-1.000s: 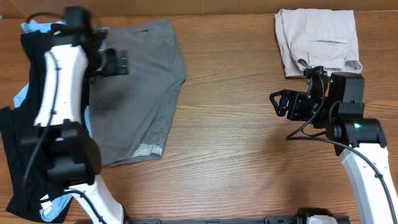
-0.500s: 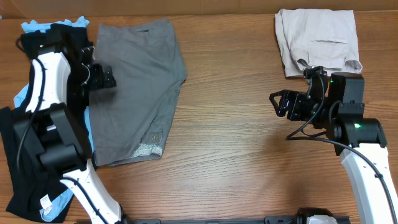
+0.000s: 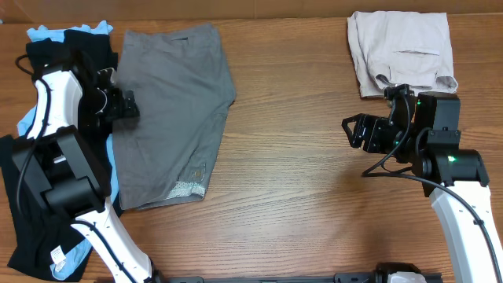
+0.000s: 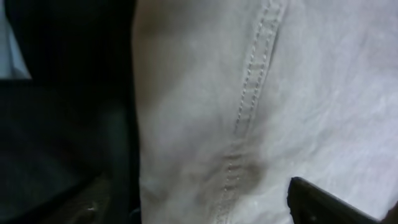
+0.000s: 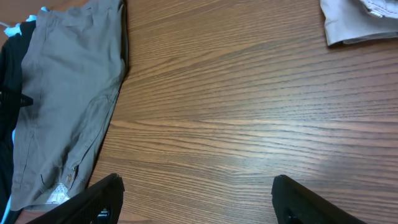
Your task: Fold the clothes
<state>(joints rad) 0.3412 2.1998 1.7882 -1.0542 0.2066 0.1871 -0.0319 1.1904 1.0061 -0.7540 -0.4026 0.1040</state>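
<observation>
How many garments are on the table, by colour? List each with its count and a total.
Grey shorts: 1
Beige shorts: 1
Black garment: 1
Light-blue garment: 1
Total: 4

Matt woven shorts, wood-grain table

My overhead camera looks straight down on the table from far enough off to take in both arms, whose bases sit at the bottom edge. My left wrist camera is pressed close on the grey shorts, and a blurred seam runs down the middle of the frame. My right wrist camera looks low across the table towards the left, its fingers at the bottom corners. It shares the grey shorts and a corner of the beige shorts with the overhead.
</observation>
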